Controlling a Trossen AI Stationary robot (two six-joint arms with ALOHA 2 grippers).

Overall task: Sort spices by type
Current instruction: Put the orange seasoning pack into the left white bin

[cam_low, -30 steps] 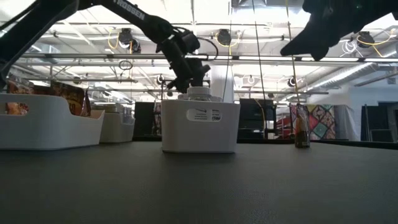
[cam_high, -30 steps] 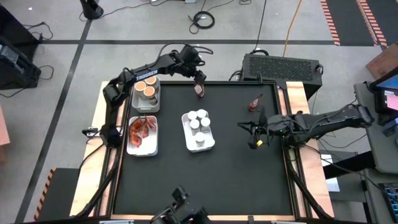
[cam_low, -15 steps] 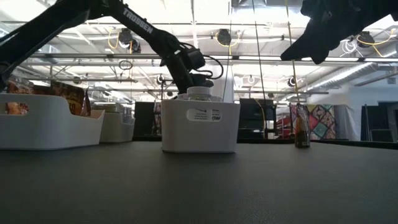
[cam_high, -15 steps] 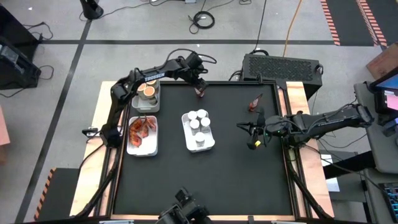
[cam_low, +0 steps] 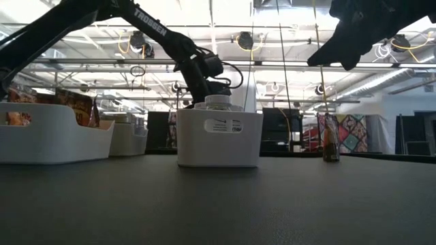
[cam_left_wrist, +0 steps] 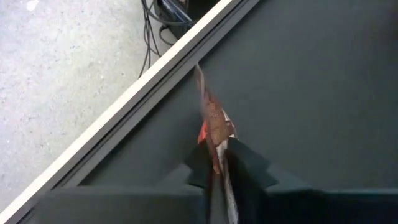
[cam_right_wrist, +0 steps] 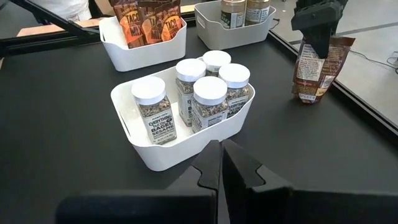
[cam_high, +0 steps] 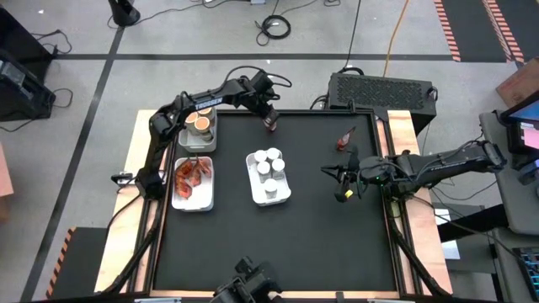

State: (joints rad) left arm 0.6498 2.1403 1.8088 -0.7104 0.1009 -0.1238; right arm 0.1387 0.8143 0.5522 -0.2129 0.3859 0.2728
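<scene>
Left claw [cam_high: 269,117] clamped on reddish-brown packet [cam_high: 270,124] at table [cam_high: 320,236] far edge. Right claw [cam_high: 327,171] together, hovering right of jar tray [cam_high: 268,199].

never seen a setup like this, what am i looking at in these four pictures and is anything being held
Two dark robot arms work at a black table. One picture looks straight down, one looks level across the tabletop, and two come from cameras on the arms' wrists.

Three white trays sit on the table: one with white-capped jars, one with yellow-topped tubs, one with reddish-brown packets.

The left gripper is at the far edge, shut on a packet standing on the table. Another packet stands loose on the right side. The right gripper waits nearby, shut and holding nothing.
</scene>
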